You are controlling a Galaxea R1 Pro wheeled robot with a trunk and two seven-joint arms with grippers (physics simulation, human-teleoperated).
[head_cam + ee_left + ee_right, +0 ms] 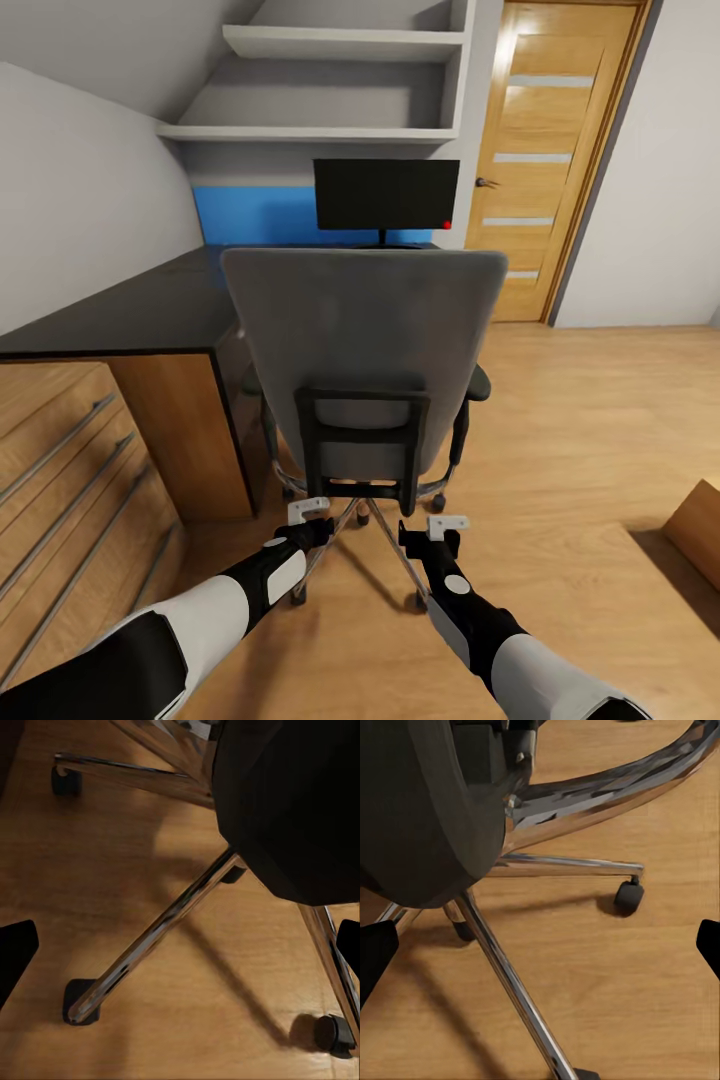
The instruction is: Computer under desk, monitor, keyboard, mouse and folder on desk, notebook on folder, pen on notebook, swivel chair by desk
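My left gripper (308, 512) and right gripper (447, 524) hang low behind the chair (365, 340), both spread wide and holding nothing. The chair's back stands directly ahead of both grippers, blocking the way to the surface (130, 310). Its chrome legs (154, 937) and casters (628, 896) lie on the floor (600, 430) just below the fingertips. The monitor (386, 194) stands on the surface beyond the chair. A wood chest (70, 480) sits beside my left gripper.

Grey swivel chair (365, 350) seemingly beside desk (130, 310)
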